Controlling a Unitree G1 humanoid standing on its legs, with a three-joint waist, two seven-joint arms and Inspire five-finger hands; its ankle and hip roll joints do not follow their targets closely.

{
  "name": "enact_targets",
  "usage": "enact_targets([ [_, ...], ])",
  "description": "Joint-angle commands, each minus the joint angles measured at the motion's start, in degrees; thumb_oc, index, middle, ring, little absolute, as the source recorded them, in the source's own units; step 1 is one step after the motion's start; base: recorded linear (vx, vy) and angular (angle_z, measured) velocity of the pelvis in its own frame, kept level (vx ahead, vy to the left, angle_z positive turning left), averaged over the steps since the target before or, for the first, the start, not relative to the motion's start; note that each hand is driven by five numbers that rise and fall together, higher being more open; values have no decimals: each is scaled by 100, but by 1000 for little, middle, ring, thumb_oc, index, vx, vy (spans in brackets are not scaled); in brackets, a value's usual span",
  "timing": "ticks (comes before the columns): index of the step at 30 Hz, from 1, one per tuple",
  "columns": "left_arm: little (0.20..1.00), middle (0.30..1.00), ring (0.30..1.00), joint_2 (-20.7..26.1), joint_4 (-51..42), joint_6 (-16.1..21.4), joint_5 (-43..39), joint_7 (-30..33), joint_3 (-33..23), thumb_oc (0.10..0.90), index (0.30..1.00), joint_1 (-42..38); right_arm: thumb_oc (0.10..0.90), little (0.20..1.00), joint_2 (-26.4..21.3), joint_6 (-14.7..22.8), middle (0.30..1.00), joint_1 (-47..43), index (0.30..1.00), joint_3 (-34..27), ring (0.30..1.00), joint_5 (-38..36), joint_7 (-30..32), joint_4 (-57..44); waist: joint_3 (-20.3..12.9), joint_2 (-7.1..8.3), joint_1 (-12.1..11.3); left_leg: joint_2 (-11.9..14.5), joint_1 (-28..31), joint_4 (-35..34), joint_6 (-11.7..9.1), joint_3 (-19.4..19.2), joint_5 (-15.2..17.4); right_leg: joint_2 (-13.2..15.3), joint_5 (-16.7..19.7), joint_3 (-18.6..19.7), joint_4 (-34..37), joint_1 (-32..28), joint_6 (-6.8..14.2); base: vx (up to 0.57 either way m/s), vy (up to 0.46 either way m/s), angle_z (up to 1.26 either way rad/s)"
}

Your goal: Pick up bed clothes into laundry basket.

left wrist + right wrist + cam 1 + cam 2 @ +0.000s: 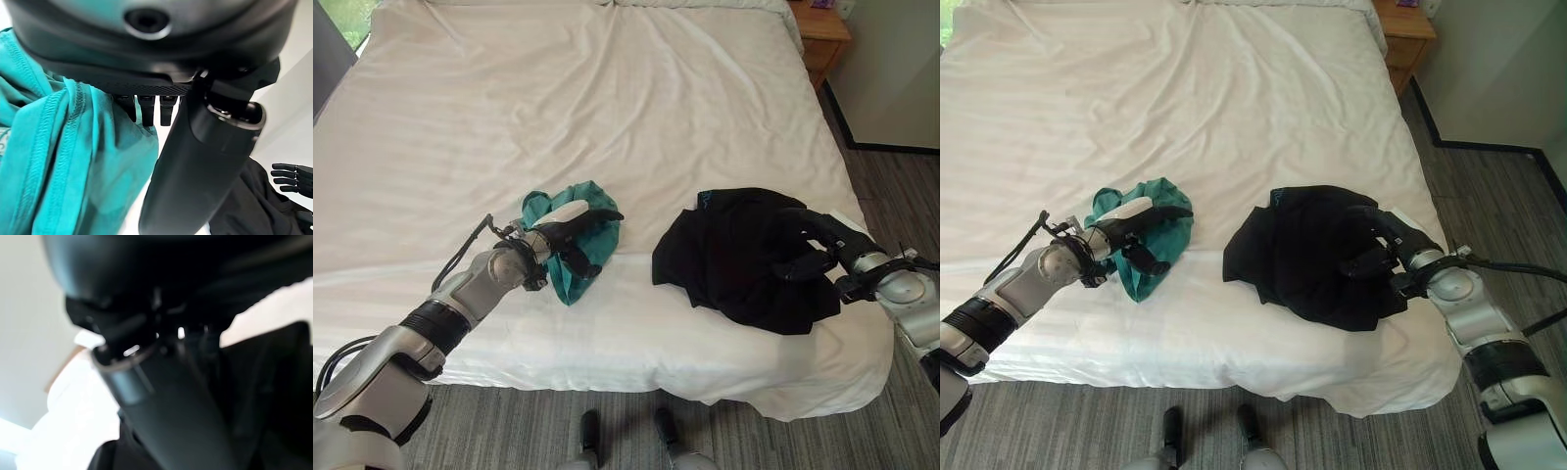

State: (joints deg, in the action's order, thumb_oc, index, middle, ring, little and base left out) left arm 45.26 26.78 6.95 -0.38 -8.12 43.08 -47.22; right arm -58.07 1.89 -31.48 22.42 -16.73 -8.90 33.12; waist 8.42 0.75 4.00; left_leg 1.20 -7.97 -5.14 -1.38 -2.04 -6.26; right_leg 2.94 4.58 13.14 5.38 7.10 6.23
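A crumpled teal garment lies near the bed's front edge, left of centre. My left hand rests on top of it, fingers straight across the cloth and thumb stretched down its front side. To the right lies a black garment in a loose heap. Over its right side my right hand is spread with straight fingers and the thumb laid on the cloth. Neither hand has cloth gathered in it.
Both garments lie on a wide bed with a white sheet, whose front edge drops to a grey striped floor. A wooden nightstand stands at the bed's far right corner, beside a pale wall.
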Motion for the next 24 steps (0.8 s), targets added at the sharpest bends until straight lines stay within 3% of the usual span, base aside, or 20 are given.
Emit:
enact_targets([
  [1,900,900,900,43,190,201,41,398,-58,800,900,-979,800,900,-398,266,900,-671,900,-305,900,-54,348,-235,-343,-98,-198,34,74,14,-206,159,407,15,-65,-13,-38,114,666,34,-14,21],
  [5,900,900,900,218,64,222,29,451,-152,800,900,-961,800,900,-470,249,900,-570,900,-420,900,-92,339,-359,-313,-117,-216,25,12,14,-225,191,385,19,-70,-49,-38,144,649,57,-19,8],
  [8,900,900,900,623,-228,253,-7,505,-378,800,900,-820,800,900,-516,265,900,-398,900,-585,900,-187,279,-599,-286,-141,-268,15,-13,14,-236,244,384,27,-99,-94,-38,145,633,76,-22,8],
  [9,900,900,900,964,-380,286,-7,543,-523,800,900,-729,800,900,-523,265,900,-309,900,-663,900,-233,247,-690,-278,-157,-321,4,-14,14,-242,282,389,30,-122,-110,-38,138,625,55,-22,7],
  [13,900,900,900,1301,-609,328,21,585,-767,800,900,-468,800,900,-362,250,900,-57,900,-800,900,-251,212,-661,-228,-215,-357,-2,-4,14,-234,341,398,45,-173,-138,-38,103,613,39,1,8],
  [20,900,900,900,771,-407,201,236,616,-975,800,900,-86,800,900,179,179,900,539,900,-1119,900,-156,277,-284,-108,-219,-289,-3,-64,14,-204,331,422,41,-162,-69,-38,199,596,-2,3,3],
  [24,900,900,900,3,149,36,422,756,-1083,800,900,197,800,900,617,147,900,734,900,-1248,900,-190,403,-71,-36,-193,-225,17,-101,14,-193,294,436,23,-166,-18,-40,263,572,-8,-3,-4],
])
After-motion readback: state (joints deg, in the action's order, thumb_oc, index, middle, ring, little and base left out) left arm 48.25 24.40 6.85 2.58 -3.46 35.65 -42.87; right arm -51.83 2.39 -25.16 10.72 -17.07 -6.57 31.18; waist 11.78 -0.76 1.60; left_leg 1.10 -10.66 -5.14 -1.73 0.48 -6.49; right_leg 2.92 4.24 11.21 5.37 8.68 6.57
